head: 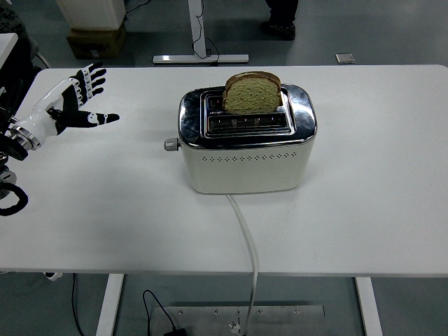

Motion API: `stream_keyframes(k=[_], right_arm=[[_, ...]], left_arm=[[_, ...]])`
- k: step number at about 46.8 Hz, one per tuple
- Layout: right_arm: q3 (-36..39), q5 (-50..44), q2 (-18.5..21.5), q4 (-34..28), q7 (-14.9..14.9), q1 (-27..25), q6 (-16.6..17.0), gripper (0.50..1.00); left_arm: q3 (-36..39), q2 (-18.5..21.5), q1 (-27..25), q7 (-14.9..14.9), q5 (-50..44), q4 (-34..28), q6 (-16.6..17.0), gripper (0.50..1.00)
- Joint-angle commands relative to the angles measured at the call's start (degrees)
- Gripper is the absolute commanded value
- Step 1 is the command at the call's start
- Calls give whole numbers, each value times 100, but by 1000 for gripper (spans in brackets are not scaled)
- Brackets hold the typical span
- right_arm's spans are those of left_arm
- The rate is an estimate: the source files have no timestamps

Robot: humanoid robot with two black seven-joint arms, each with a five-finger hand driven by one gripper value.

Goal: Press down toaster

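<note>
At the far left, the robot's left hand (66, 105), white-backed with black segmented fingers, hovers above the white counter (392, 182) with its palm turned inward and all five fingers spread and relaxed, grasping nothing. The thumb points rightward toward the middle of the counter, the other fingers fan up and away from the robot. No right arm shows anywhere, so the left hand is the only candidate for the job and also the one on the proper side.

Well off to the hand's right, and a little nearer the robot than the fingertips, stands the cream-bodied, chrome-topped two-slot toaster (245, 157). Its long axis runs left to right across the counter, so one short end faces the hand. From that facing end the small grey round lever knob (170, 144) sticks out, sitting high on the side, which suggests it has not yet been pushed down. Bare counter lies between thumb tip and knob; nothing blocks the way.

A brown-crusted slice of bread (253, 93) stands tall in the slot farther from the robot, about midway along the toaster's length, still well proud of the chrome top. A white power cord (246, 238) runs from the toaster's near face toward the robot and over the counter edge, clear of the hand's path.

In my judgement the coming move is a plain sideways reach to the right, then a downward press on the knob; the hand must arrive above it.
</note>
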Motion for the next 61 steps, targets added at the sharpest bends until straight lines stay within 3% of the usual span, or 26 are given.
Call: stream_keyframes(k=[1,45,61], right_arm=[[0,0,0,7,-1,-1,0,998],[0,0,0,-1,-1,-1,0,998],[0,0,0,-1,-1,-1,0,998]], left_arm=[[0,43,-5,0,53,-69,1,1000],[44,825,91,-106,2751,-1413,1,1000],[325,1063,109,-528,3279,-1519,10,1000]])
